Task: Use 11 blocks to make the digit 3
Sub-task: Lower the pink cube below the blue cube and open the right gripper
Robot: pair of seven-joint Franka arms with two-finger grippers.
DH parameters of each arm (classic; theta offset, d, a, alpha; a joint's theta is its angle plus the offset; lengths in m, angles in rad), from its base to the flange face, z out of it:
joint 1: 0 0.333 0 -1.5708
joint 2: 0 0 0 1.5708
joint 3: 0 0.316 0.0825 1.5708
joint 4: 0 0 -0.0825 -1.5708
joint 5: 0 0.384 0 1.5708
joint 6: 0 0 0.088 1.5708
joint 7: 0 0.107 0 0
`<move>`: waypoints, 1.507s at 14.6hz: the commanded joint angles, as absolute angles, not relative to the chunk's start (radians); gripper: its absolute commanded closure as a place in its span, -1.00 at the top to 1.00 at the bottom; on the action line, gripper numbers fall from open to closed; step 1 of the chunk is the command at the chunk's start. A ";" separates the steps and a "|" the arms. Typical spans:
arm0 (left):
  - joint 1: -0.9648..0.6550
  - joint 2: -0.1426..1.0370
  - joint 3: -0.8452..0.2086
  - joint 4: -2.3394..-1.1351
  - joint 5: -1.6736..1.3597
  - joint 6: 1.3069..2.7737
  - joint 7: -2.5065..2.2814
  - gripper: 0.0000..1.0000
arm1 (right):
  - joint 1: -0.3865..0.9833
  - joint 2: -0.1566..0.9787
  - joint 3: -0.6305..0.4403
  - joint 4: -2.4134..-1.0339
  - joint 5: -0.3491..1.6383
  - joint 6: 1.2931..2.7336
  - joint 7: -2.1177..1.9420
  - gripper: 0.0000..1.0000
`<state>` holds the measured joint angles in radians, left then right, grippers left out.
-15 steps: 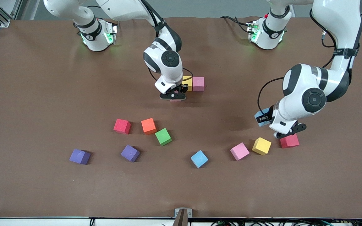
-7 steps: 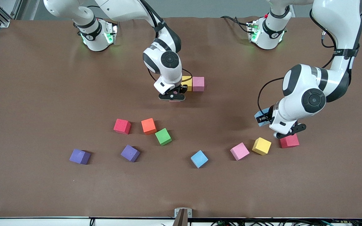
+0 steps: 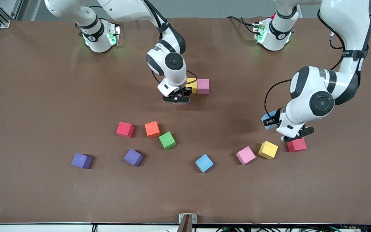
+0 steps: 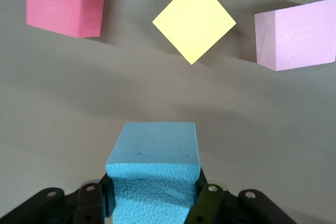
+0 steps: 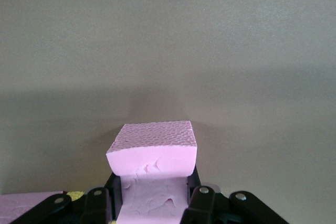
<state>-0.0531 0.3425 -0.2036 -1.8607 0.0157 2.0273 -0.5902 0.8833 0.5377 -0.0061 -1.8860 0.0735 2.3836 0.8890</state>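
Pink cube (image 5: 153, 158) sits clenched in the right gripper's (image 3: 176, 98) jaws, low over the bench (image 3: 43, 96) just beside a yellow cube (image 3: 192, 84) and a second pink cube (image 3: 203, 86), which touch side by side in the bench's middle, toward the robots' edge. The left gripper (image 3: 296, 134) grasps a blue cube (image 4: 153, 171) between its jaws, over the bench close to a red cube (image 3: 296, 145), a yellow one (image 3: 268, 149) and a pink one (image 3: 245, 155). Loose toward the camera edge lie another blue cube (image 3: 204, 163), a green (image 3: 167, 140), an orange (image 3: 152, 129), another red (image 3: 125, 129) and two purple cubes (image 3: 133, 157) (image 3: 81, 160).
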 commanded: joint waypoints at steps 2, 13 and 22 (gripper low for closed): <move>-0.052 0.347 -0.202 -1.842 0.015 1.997 -0.583 -0.60 | 0.877 0.543 -0.002 -1.884 0.075 2.398 0.902 -0.99; -0.049 0.345 -0.202 -1.842 0.015 1.996 -0.584 -0.60 | 0.882 0.541 -0.003 -1.896 0.075 2.393 0.902 -0.99; -0.049 0.345 -0.202 -1.841 0.017 1.996 -0.584 -0.60 | 0.879 0.543 -0.003 -1.890 0.074 2.387 0.900 -0.11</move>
